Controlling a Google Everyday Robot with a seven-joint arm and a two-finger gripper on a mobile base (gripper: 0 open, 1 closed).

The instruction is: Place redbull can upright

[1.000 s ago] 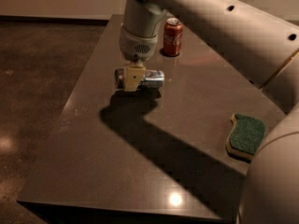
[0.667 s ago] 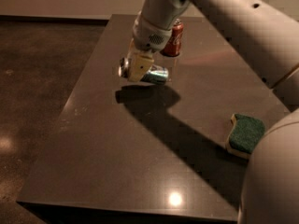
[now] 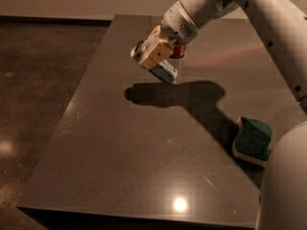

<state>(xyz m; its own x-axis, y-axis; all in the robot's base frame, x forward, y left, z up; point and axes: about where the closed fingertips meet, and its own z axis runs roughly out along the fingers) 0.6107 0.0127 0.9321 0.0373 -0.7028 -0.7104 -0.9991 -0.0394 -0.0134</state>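
Note:
My gripper (image 3: pixel 152 56) is shut on the redbull can (image 3: pixel 162 71), a slim silver-and-blue can. It holds the can tilted in the air above the dark table (image 3: pixel 120 143), silver top at the upper left, lower end pointing down to the right. The can's shadow falls on the table below it. My white arm (image 3: pixel 240 13) comes in from the upper right.
A red Coca-Cola can (image 3: pixel 178 52) stands behind the gripper, mostly hidden by it. A green-and-yellow sponge (image 3: pixel 253 140) lies near the table's right edge. The table's left edge drops to a dark floor (image 3: pixel 38 80).
The gripper has lifted the redbull can off the table and swung it upward, turning it from lying flat to tilted. The arm now covers most of the red can.

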